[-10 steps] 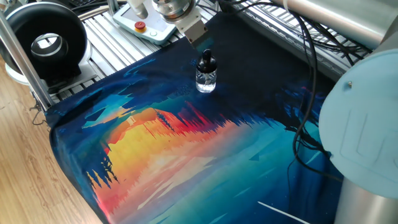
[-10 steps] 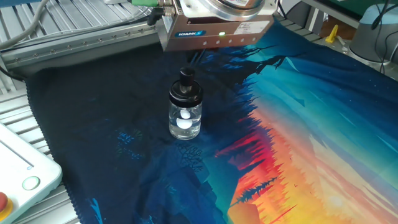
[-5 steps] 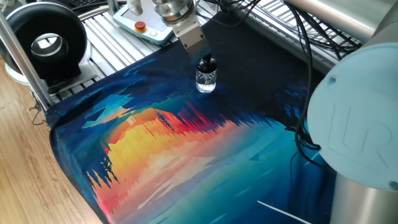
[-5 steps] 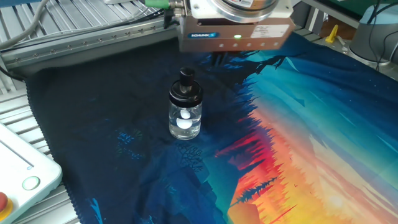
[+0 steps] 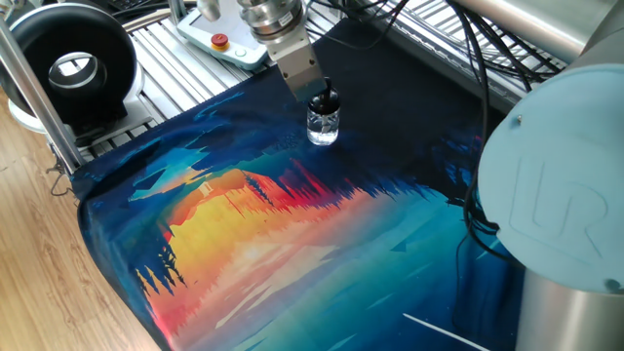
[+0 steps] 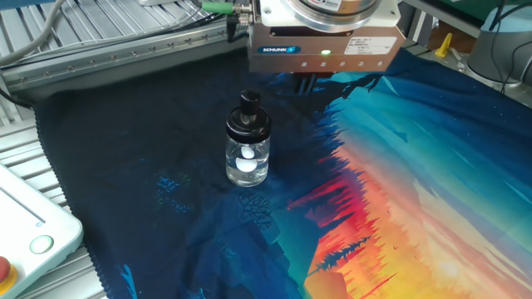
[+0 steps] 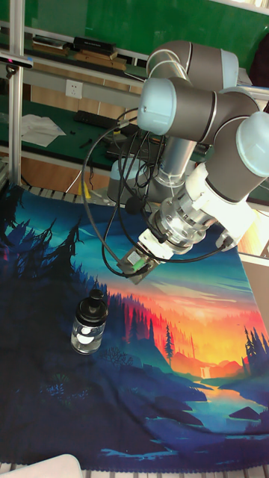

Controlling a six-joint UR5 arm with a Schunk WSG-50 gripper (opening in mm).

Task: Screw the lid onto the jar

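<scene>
since a second ago the pincer [image 6: 309,83] has slid sideways above the bench, its grey body now further right, away from the jar, in the other fixed view and closer over the bottle in one fixed view. the jar [image 6: 248,160], a squat clear glass bottle with white bits inside, stands upright on the dark part of the printed cloth [image 6: 399,183], and the lid [image 6: 248,116], a black bulb-topped cap, already sits on its neck, long axis vertical. in the other fixed view the jar lies at about 8 o'clock from the pincer, near but apart. whether the fingers are spread or pressed together i cannot tell; they are mostly hidden under the body.
</scene>
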